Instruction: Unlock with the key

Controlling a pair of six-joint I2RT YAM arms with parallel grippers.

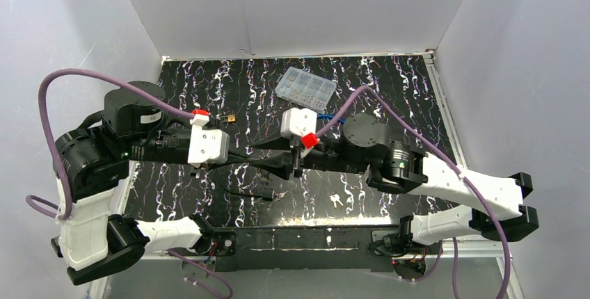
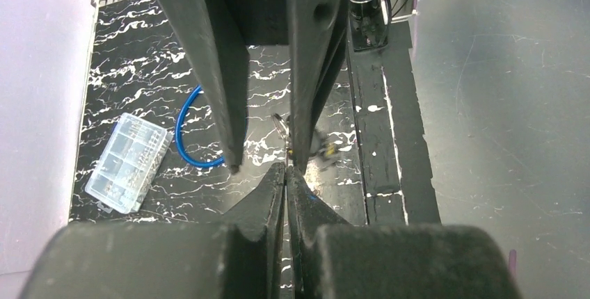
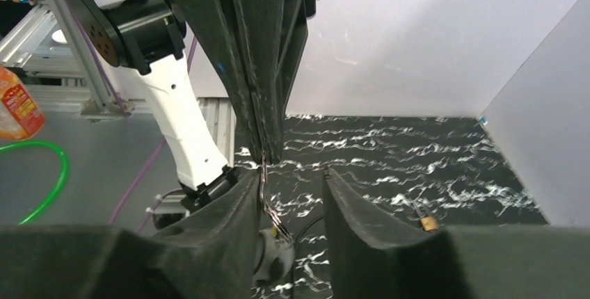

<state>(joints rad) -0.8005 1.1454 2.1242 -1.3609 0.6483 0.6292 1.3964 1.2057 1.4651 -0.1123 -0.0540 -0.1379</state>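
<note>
While raised above the marbled table [image 3: 417, 153], pinches a wire key ring [image 3: 265, 181] in the left gripper [image 2: 286, 170], with both tips pressed tight together on it. Meets the right gripper [image 3: 292, 174] head-on, at the gap between its fingers. Holds the right fingers spread, one on each side of the left tips, with the ring hanging just beside one inner face; cannot tell whether touching. Cannot make out key shapes lower on the ring. Shows a small brass padlock [image 3: 426, 223] lying on the table, well apart from both grippers, beyond the left wrist. Shows a clear compartment box [image 1: 305, 89] and a blue cable [image 2: 182, 128] near the far edge.
</note>
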